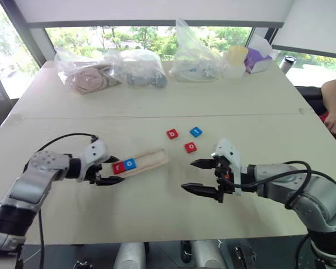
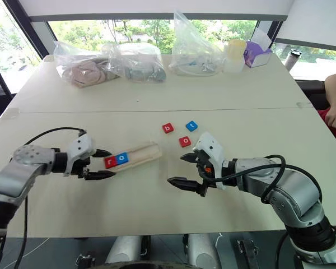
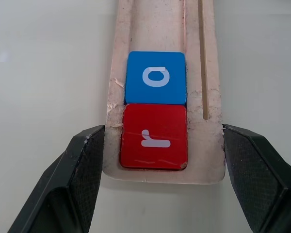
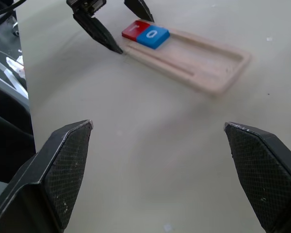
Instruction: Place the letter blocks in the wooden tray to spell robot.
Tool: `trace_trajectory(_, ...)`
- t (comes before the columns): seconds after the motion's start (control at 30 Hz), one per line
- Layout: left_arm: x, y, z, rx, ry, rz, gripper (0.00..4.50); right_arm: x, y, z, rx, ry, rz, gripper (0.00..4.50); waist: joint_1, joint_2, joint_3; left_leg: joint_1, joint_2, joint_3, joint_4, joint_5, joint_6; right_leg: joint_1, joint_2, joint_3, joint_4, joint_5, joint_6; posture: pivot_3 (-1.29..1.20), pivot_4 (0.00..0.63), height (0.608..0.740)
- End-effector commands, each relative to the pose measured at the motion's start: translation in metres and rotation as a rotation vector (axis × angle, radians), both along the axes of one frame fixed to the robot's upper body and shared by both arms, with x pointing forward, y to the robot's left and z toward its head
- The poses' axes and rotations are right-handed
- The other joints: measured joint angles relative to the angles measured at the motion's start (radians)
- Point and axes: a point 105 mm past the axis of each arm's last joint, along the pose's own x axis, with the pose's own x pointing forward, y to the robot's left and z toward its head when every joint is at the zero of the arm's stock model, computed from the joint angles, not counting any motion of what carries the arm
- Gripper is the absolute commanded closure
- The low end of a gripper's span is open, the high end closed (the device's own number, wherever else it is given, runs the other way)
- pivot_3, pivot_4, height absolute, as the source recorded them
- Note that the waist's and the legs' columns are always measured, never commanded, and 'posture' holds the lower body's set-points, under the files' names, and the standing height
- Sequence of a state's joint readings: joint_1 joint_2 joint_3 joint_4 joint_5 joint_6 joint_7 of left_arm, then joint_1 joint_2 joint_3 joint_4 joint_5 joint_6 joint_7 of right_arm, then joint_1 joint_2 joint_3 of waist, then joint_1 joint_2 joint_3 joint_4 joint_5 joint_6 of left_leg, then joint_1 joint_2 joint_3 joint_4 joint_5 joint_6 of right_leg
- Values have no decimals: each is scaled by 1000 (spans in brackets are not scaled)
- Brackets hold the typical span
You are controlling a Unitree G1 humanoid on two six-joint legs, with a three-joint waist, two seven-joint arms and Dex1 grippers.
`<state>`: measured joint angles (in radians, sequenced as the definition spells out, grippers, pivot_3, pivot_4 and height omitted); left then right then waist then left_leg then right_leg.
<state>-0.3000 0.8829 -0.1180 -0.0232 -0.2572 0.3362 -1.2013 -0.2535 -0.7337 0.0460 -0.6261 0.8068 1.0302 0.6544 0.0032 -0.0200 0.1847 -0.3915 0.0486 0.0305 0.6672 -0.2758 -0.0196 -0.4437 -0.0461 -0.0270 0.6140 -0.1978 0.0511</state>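
On the surface (image 1: 157, 202), the left gripper (image 1: 113, 170) clamps the near end of the wooden tray (image 1: 151, 159), which holds red r (image 3: 154, 137) and blue o (image 3: 155, 77) blocks; three blocks (image 1: 190, 147) lie beside the right gripper (image 1: 200, 177), whose fingers stand apart.

The pale wooden tray (image 1: 148, 161) lies slanted, holding a red r block (image 1: 119, 167) touching a blue o block (image 1: 130, 163); red b (image 1: 172, 134), blue t (image 1: 195, 131) and red o (image 1: 190, 147) blocks lie loose nearby.
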Motion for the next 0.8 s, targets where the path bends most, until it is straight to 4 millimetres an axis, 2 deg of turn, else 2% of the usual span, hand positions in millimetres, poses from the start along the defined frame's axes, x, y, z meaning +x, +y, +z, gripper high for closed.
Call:
trace_trajectory(0.03,11,-10,6,53,-27,-138,1378,2,-2,6,11,-44,-3,0,4,0,0,0,0,0,0,0,0,0,0,0,0,0,0,0,150,740)
trace_trajectory(0.13,24,-14,2,99,-14,-214,1378,2,-2,5,14,-46,-12,0,10,0,0,-1,0,-1,0,0,0,-1,2,-1,0,0,0,0,150,740)
trace_trajectory(0.3,29,-18,-11,149,23,-321,1378,0,-2,3,21,-50,-34,0,7,-1,0,-1,0,0,0,0,0,0,2,0,0,1,-2,0,150,740)
trace_trajectory(0.37,32,-18,-15,158,39,-331,329,1,-2,3,22,-53,-47,0,9,-1,0,-1,0,0,0,0,0,0,1,0,0,1,-2,0,150,740)
trace_trajectory(0.4,32,-17,-16,158,62,-329,52,1,-2,3,23,-55,-52,0,9,-1,0,-1,0,0,0,0,0,0,1,0,0,1,-2,0,150,740)
trace_trajectory(0.47,30,-14,-19,168,104,-332,52,1,-2,4,26,-57,-62,0,10,-1,-1,0,0,-1,0,0,0,1,2,0,1,0,0,0,150,740)
trace_trajectory(0.53,35,-19,-18,147,59,-307,52,1,-2,4,28,-56,-68,0,9,-1,-1,0,0,-1,0,0,0,1,1,0,1,0,1,0,150,740)
trace_trajectory(0.63,30,-18,-17,149,71,-311,52,2,-2,5,28,-61,-73,0,9,0,-1,1,0,-1,0,0,0,2,1,0,1,0,1,0,150,740)
trace_trajectory(0.8,22,-12,0,124,81,-289,52,36,-4,15,49,-162,-194,0,-2,-1,-1,1,1,-1,0,0,0,1,2,0,1,0,1,0,150,740)
